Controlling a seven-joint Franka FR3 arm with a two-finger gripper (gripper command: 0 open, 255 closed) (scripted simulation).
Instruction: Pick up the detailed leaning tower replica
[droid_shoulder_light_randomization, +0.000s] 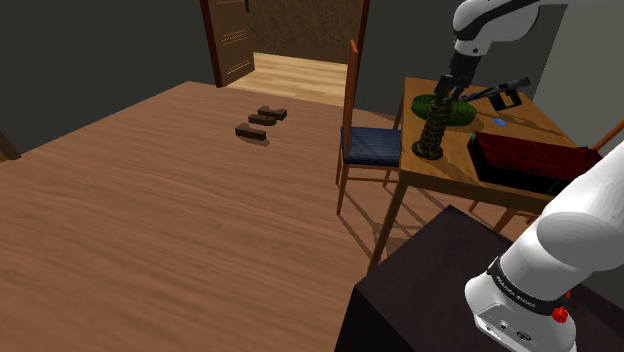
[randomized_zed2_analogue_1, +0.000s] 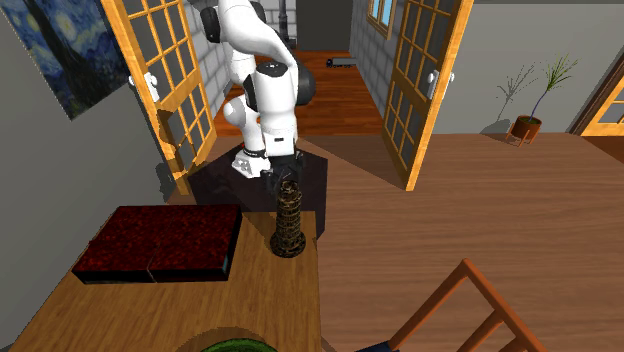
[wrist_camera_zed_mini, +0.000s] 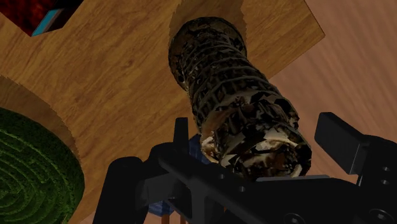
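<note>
Closure on the tower (wrist_camera_zed_mini: 222, 83) is judged to be the step in hand. The tool (wrist_camera_zed_mini: 257, 130) is placed over the tower's upper end, and no lift is made yet, since the base is seen resting on the worktop (wrist_camera_zed_mini: 114, 70) in both the shoulder view and the second exterior view. The tower is a dark column patterned in brown and cream, with rings of lattice work. It is stood close to the worktop's edge, near a dark red box (randomized_zed2_analogue_1: 160, 240) and a green round disc (wrist_camera_zed_mini: 32, 172), and neither is touched by it. In the wrist view the two black fingers (wrist_camera_zed_mini: 340, 143) are seen apart, one on each side of the tower's top, and a thin gap appears to be left on both sides. The tool is therefore taken as spread and empty, with nothing clasped. The next move is judged to call for the fingers to be brought together squarely on the top rings, low enough that a firm hold is gained on the rough, uneven surface. A straight upward lift would then be needed so that the base is cleared from the worktop without being dragged toward the edge. Care is called for because the column is tall and narrow, and it could be tipped by an uneven squeeze.
</note>
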